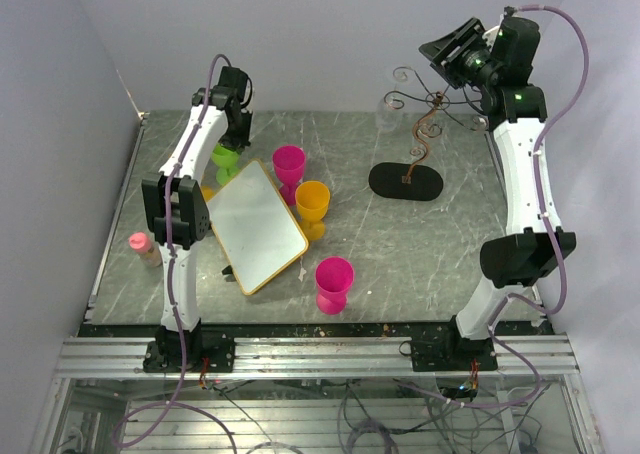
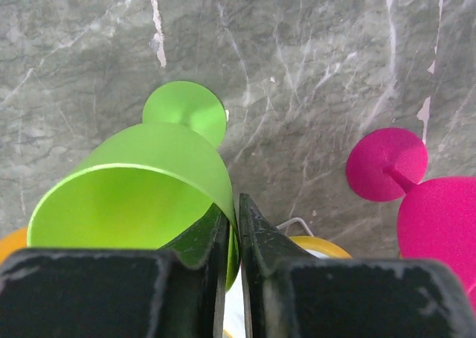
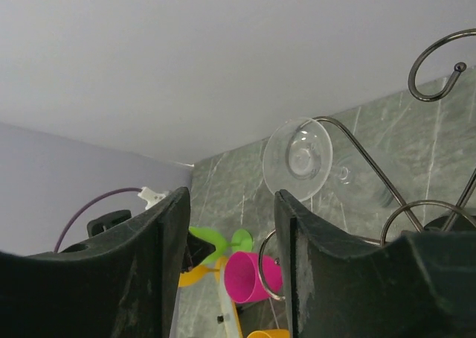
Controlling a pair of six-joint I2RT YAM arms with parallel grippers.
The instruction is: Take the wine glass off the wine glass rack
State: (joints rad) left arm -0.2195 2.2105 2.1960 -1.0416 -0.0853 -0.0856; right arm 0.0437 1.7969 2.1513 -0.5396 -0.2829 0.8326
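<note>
The wine glass rack (image 1: pixel 428 124) is a thin dark wire stand with curled arms and a black oval base (image 1: pixel 405 182), at the back right of the table. A clear wine glass (image 1: pixel 386 108) hangs upside down from its left arm. In the right wrist view its round foot (image 3: pixel 297 158) sits on a wire arm (image 3: pixel 372 167). My right gripper (image 1: pixel 450 60) (image 3: pixel 232 230) is open and empty, held high beside the rack top, short of the glass. My left gripper (image 1: pixel 236 134) (image 2: pixel 232 230) is shut on the rim of a green plastic wine glass (image 2: pixel 149 182) (image 1: pixel 226 158).
A yellow-framed white board (image 1: pixel 255 224) lies left of centre. Around it stand a magenta glass (image 1: pixel 289 164) (image 2: pixel 439 219), an orange glass (image 1: pixel 312 204) and another magenta glass (image 1: pixel 334 282). A small pink bottle (image 1: pixel 141 245) stands at the left edge. Walls close in at the back and both sides.
</note>
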